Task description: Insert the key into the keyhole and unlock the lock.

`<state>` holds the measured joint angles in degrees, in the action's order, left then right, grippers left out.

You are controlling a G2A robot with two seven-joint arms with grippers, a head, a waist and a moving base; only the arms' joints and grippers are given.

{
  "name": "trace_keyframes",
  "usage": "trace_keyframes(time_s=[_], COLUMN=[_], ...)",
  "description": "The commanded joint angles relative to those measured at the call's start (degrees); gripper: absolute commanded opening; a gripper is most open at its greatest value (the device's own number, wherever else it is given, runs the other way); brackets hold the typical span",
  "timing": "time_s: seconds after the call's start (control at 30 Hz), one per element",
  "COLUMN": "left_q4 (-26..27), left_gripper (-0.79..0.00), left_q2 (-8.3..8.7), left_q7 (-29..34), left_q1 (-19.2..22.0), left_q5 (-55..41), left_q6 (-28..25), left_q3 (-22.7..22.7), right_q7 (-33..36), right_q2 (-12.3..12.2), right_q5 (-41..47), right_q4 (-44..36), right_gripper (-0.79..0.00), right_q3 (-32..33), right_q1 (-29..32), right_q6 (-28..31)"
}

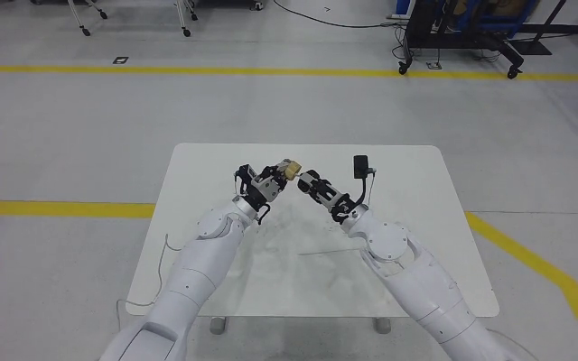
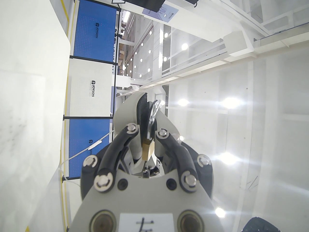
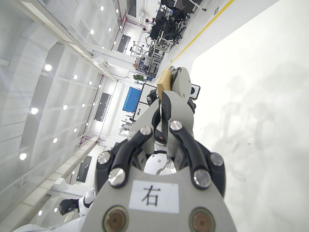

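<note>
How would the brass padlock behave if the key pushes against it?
The padlock looks like solid metal, so it is probably rigid and heavy for its size. It juts beyond the left hand, so a push might pivot it. Smooth brass faces may slip.

White arms (image 1: 194,271); right gripper (image 3: 163,97) grey, black links (image 3: 186,143), silver screws (image 3: 117,175).

White one-character sticker (image 2: 146,223) on left gripper (image 2: 150,114) base, another sticker (image 3: 153,196) on right gripper (image 3: 162,102); logos on wall panels (image 2: 93,90).
</note>
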<state>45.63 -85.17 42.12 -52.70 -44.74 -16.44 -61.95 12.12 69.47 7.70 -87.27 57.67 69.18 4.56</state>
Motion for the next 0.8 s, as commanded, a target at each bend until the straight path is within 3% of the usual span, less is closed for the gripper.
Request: trace_keyframes(time_s=[0.0,0.53,0.77], left_q4=[0.0,0.6,4.8], left_gripper=[-0.785,-0.785,-0.785], left_q2=[0.0,0.02,-0.05], left_q7=[0.0,-0.9,-4.9], left_q1=[0.0,-0.5,-3.4], left_q5=[0.0,-0.2,-4.2], left_q6=[0.0,0.3,4.3], left_q3=[0.0,-0.2,-1.9], right_q7=[0.0,0.0,-8.7], right_q2=[0.0,0.0,-0.5], right_q5=[0.0,0.0,-10.2], right_q4=[0.0,0.0,-6.2], right_gripper=[-0.785,-0.785,-0.785], right_q3=[0.0,0.0,2.5], right_q1=[0.0,0.0,5.3], right_q6=[0.0,0.0,1.4])
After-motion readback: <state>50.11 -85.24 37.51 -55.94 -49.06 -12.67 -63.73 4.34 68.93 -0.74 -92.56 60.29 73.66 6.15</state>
